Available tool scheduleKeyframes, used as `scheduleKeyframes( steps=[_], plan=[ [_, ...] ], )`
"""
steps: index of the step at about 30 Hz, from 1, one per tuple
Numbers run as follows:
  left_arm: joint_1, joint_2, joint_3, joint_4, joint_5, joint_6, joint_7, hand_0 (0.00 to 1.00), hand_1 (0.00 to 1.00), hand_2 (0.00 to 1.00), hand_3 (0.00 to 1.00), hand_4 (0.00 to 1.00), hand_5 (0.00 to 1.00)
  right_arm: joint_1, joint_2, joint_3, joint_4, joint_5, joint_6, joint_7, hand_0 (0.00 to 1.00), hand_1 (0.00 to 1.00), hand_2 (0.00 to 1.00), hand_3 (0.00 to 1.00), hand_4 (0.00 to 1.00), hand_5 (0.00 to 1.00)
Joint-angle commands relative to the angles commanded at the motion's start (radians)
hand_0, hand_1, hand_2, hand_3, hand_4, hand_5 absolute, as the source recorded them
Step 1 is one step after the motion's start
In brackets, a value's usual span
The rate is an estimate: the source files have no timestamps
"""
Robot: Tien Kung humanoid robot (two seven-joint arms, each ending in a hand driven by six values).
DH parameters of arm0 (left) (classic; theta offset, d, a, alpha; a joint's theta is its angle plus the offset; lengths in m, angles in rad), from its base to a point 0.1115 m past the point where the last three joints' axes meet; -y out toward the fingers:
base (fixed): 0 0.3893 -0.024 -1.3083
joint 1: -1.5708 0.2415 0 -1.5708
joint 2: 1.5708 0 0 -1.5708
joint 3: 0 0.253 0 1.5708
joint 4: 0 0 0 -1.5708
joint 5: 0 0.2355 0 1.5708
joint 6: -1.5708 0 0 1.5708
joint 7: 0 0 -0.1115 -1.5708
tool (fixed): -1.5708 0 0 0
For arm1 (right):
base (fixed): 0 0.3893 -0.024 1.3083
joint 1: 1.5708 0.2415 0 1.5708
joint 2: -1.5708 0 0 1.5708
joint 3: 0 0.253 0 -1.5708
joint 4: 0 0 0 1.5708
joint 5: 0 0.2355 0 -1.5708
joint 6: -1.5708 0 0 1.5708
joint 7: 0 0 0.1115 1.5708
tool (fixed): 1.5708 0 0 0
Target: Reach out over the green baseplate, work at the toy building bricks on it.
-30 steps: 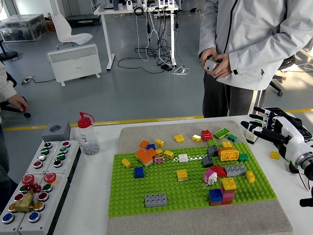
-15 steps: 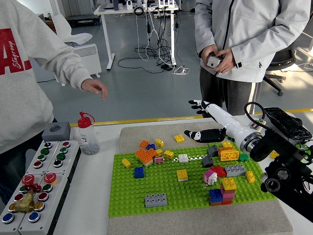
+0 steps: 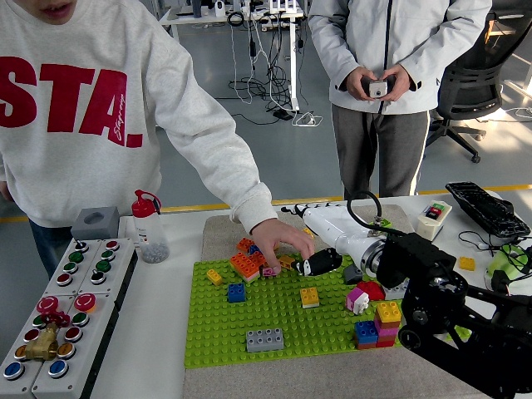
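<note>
Right robot hand (image 3: 320,263) extended over green baseplate (image 3: 216,332) centre-far, fingers open, holding nothing visible. Person's hand (image 3: 278,241) touching bricks (image 3: 248,264) alongside. Step: reaching. Next: brick contact, with the person's hand in the way.

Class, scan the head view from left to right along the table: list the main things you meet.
Button panels → bottle with red cap → blue brick → yellow brick → stacked bricks with yellow top → keyboard.
</note>
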Motion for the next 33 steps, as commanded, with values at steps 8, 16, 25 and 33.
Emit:
scheduleKeyframes(
  steps=[8,16,25,33],
  plan=[
    [0.000,0.004,0.003,0.000,-0.007,0.001,-0.001,0.682,0.690,0.677,0.615,0.357,0.998,0.004,0.022,-0.039,-0.056,-0.001,0.031,-0.027,0.842,0.796,0.810,0.845,0.781,0.210],
    [-0.003,0.004,0.006,0.000,-0.009,0.001,-0.002,0.682,0.689,0.676,0.614,0.357,0.998,0.012,0.042,-0.078,-0.101,-0.014,0.056,-0.033,0.747,0.684,0.654,0.721,0.768,0.205],
    [-0.002,0.003,0.007,0.000,-0.010,0.001,-0.003,0.681,0.689,0.675,0.615,0.357,0.998,0.011,0.049,-0.095,-0.122,-0.024,0.066,-0.030,0.735,0.662,0.628,0.699,0.765,0.204],
    [-0.002,0.003,0.007,0.000,-0.010,0.001,-0.003,0.681,0.689,0.675,0.615,0.357,0.998,0.011,0.050,-0.097,-0.125,-0.026,0.067,-0.029,0.735,0.662,0.628,0.699,0.765,0.204]
  ],
)
